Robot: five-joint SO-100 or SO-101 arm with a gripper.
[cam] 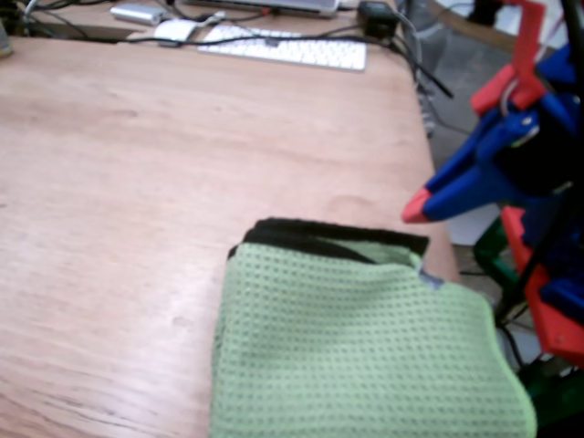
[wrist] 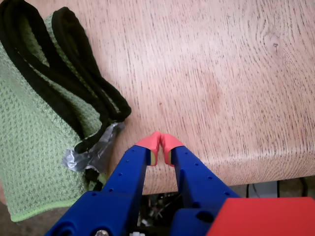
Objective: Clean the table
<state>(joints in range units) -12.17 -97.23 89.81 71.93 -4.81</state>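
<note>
Blue two-finger gripper with red tips (wrist: 160, 143): fingers together, tips touching, nothing between them. Poised at the table's edge in the wrist view, clear of the cloth and apparently above the wood. In the fixed view, same gripper (cam: 416, 209) seen at the right, just beyond the table's right edge, tips pointing left toward the surface.

Folded green waffle-weave cloth with black trim (wrist: 29, 128): just left of the fingertips in the wrist view, apart from them. Grey tag or tape patch (wrist: 93, 152) at the cloth corner nearest the gripper. In the fixed view, cloth (cam: 356, 347) lying flat at the near right of the tabletop.

Light reddish-brown wood-grain table (cam: 137, 182): filling most of the fixed view, bare across left and centre. White keyboard (cam: 283, 46) and cables along the far edge.

Judged step in hand: reaching for the cloth, not yet grasped. To do it well: spread the fingers before closing in; aim at the thick black-trimmed fold nearest the tips rather than the flat middle; descend until one finger meets the wood, then close on several layers. Risk: pinching only the grey tag, letting the cloth unfold or slip off the edge.
</note>
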